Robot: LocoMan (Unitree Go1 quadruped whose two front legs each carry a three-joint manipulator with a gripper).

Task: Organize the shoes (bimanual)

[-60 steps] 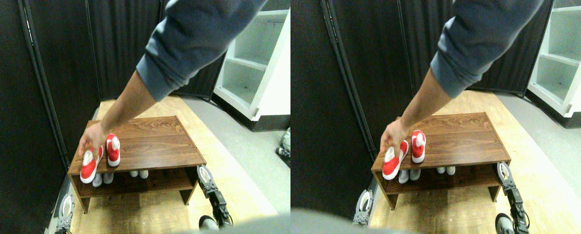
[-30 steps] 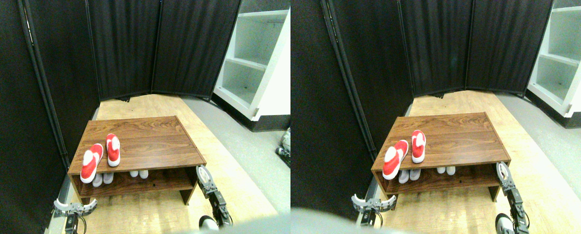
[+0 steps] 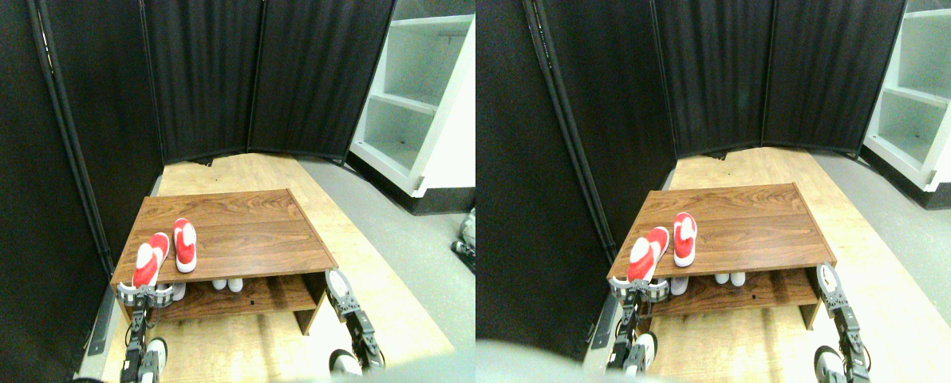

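Now the person's arm that reached over the rack a second ago is gone and the robot has the scene to itself. The left claw (image 3: pixel 144 294), which half a second ago hung low with its two curved jaws spread wide, has risen to the near left corner of the low wood-grain shoe rack's tabletop (image 3: pixel 252 239); the jaws are spread wide there, flanking the near tip of the left red sneaker with white trim (image 3: pixel 147 262), and nothing is gripped. That sneaker lies slanted, its near end poking over the front edge, while its partner, the right red sneaker with white lining (image 3: pixel 184 244), sits straighter just beside it, a little farther back. On the lower shelf (image 3: pixel 236 297) the pale toes of a whitish pair (image 3: pixel 227 283) show at mid-rack, and more pale toes sit partly hidden behind the left claw. The right claw (image 3: pixel 334 282) waits by the rack's near right corner; whether it is wide or narrow I cannot tell, and it holds nothing. Judging from this, the reset is over and the work has only begun: the likely next step is closing on the slanted red shoe, and since it overhangs the edge, a clumsy nudge could tip it to the pale wooden floor (image 3: pixel 380 263)
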